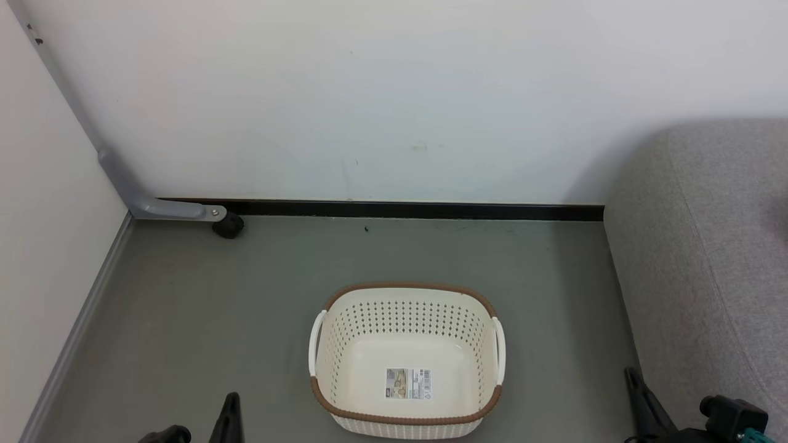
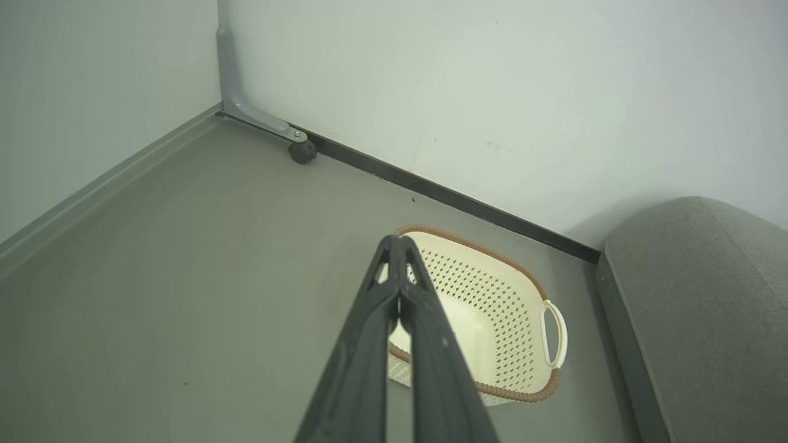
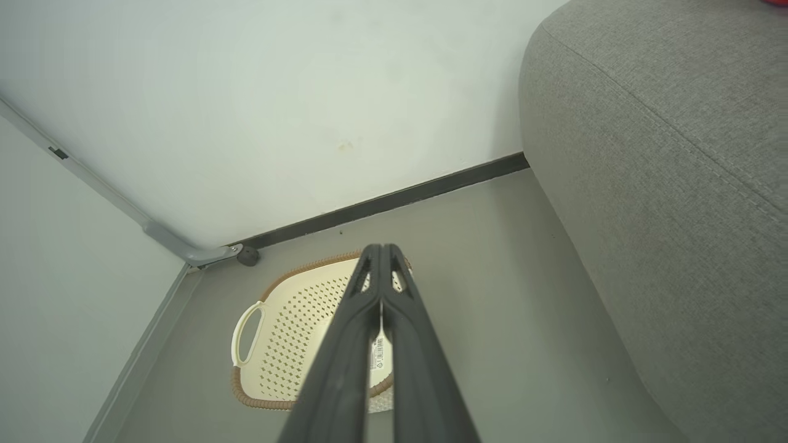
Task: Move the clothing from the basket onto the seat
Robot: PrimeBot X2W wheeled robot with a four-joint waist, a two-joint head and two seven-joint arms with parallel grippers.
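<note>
The oval cream perforated plastic basket (image 1: 409, 287) is empty. Beside the basket, a red clothing sliver (image 3: 780, 2) lies on the grey fabric seat (image 1: 695, 246). The task looks finished. The left end effector (image 2: 397, 241) and right end effector (image 3: 377, 248) are pinched together and empty.

Perforated matt plastic basket (image 1: 406, 320); seat (image 1: 695, 277) of coarse woven cloth.

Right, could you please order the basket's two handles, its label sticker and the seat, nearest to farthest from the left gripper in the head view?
1. Left handle, on the basket's left side.
2. Label sticker, on its inner bottom.
3. Right handle, on its right side.
4. Seat, at far right.
</note>
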